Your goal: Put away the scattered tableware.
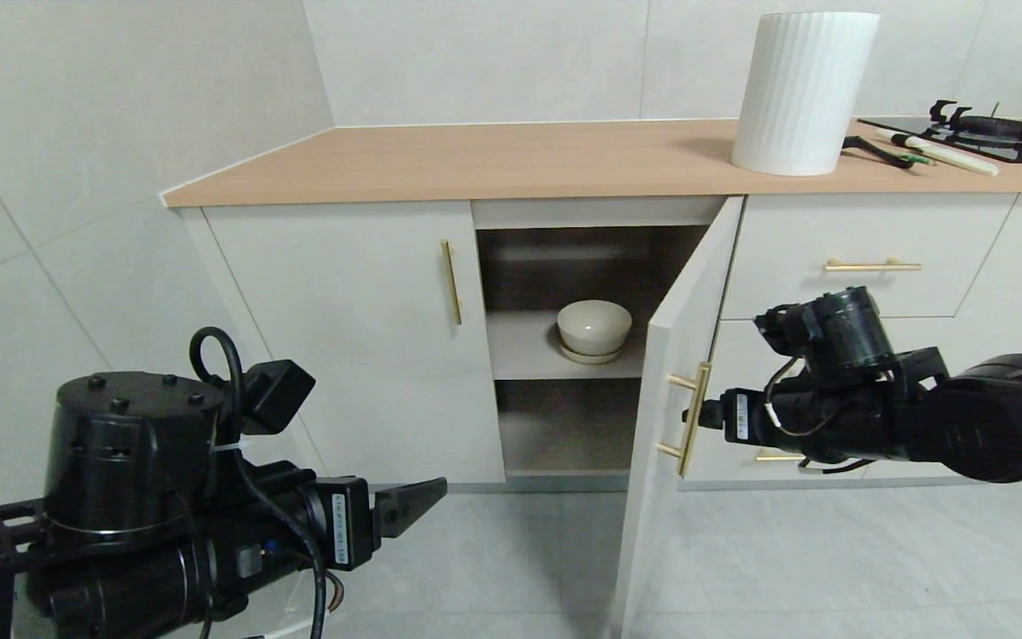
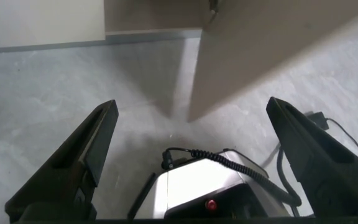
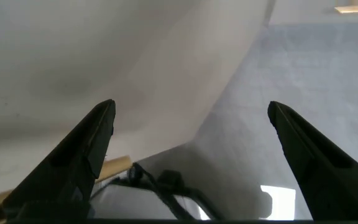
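Cream bowl (image 1: 593, 326): on a small plate (image 1: 589, 358) on the upper shelf (image 1: 524, 351) of the open cupboard, just off the head view's centre toward 3 o'clock.
Cupboard door (image 1: 666, 382): swung open, its gold handle (image 1: 694, 419) at 4 o'clock from the bowl.
Right gripper (image 1: 708, 415): at 4 o'clock, just beside the handle; fingers spread wide, holding nothing.
Left gripper (image 2: 191, 106): at 7 o'clock, low over the floor; fingers wide apart, empty.
Utensils (image 1: 928, 149): lying on the wooden countertop (image 1: 475, 164) at 2 o'clock, between the white canister (image 1: 804, 89) and the stove burner (image 1: 999, 124).
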